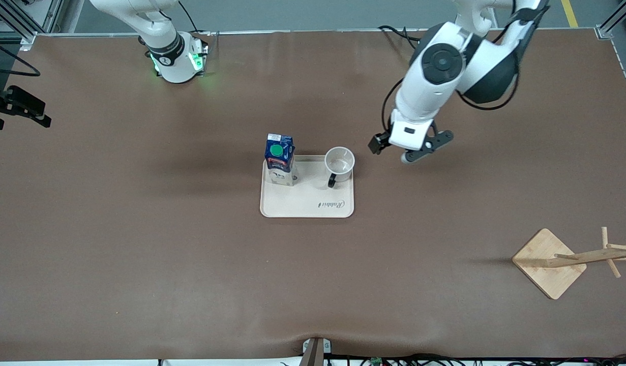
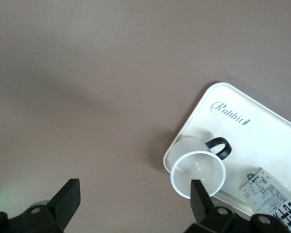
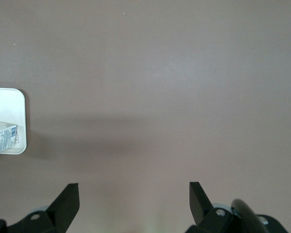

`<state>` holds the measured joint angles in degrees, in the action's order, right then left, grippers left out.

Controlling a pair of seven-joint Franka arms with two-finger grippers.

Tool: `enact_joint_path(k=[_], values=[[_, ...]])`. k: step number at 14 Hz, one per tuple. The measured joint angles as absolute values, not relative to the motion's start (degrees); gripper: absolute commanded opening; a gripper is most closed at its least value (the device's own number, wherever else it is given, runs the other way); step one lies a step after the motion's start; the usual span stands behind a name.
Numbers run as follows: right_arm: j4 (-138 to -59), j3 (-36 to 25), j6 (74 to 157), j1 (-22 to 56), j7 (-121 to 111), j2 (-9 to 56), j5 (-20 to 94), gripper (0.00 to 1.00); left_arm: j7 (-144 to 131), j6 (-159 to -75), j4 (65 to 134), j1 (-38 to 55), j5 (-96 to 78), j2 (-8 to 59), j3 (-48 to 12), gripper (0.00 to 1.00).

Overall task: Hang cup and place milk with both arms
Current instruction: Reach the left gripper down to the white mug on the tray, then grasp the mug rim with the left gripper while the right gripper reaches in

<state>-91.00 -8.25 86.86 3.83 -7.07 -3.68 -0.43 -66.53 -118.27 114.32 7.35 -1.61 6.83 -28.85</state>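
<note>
The cup (image 1: 339,161) stands upright on a cream tray (image 1: 307,203) at mid-table, its black handle turned toward the front camera. The milk (image 1: 279,158) stands on the same tray, toward the right arm's end. My left gripper (image 1: 422,147) is open and empty over bare table beside the tray, toward the left arm's end. The left wrist view shows this gripper (image 2: 133,194), the cup (image 2: 198,167), the tray (image 2: 242,131) and the milk (image 2: 276,194). My right gripper (image 3: 134,194) is open and empty over bare table; its view shows the tray's corner (image 3: 9,104) and the milk (image 3: 1,138).
A wooden cup rack (image 1: 552,262) with pegs stands on a square base near the front camera at the left arm's end. The right arm's base (image 1: 178,58) glows green. A brown mat covers the table. The right gripper shows at the left edge of the front view.
</note>
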Motion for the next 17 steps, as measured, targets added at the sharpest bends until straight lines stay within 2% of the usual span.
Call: enact_joint_path(k=[2, 5, 9, 11, 12, 14, 15, 17], values=[[-91.01, -8.25, 86.86, 3.83, -7.07, -3.68, -0.43, 1.00, -74.87, -121.80, 115.27, 11.12, 0.31, 10.09, -28.88, 0.99], [-91.00, -8.26, 86.86, 3.83, -7.07, -3.68, -0.43, 1.00, -87.02, -127.53, 115.56, 15.47, 4.44, 16.92, -28.88, 0.84], [-91.01, -8.25, 86.86, 3.83, -7.07, -3.68, -0.43, 1.00, -96.45, -133.62, 115.44, 17.39, 9.62, 24.31, -28.86, 0.72], [-91.00, -8.24, 86.87, 3.83, -7.07, -3.64, -0.43, 1.00, -99.16, -134.96, 114.99, 17.64, 10.97, 26.33, -28.86, 0.64], [-91.00, -8.20, 86.87, 3.83, -7.10, -3.46, -0.43, 1.00, -99.55, -135.00, 114.66, 17.68, 11.09, 26.87, -28.86, 0.52], [-91.01, -8.02, 86.89, 3.88, -7.12, -2.58, -0.43, 1.00, -100.30, -134.94, 114.34, 17.69, 11.11, 27.28, -28.85, 0.23], [-91.01, -7.92, 86.91, 3.95, -7.12, -1.98, -0.43, 1.00, -100.64, -134.93, 114.33, 17.69, 11.11, 27.31, -28.85, 0.16], [-91.02, -7.65, 87.11, 4.20, -7.21, -0.53, -0.43, 1.00, -101.16, -134.93, 114.10, 17.69, 11.11, 27.31, -28.84, 0.10]])
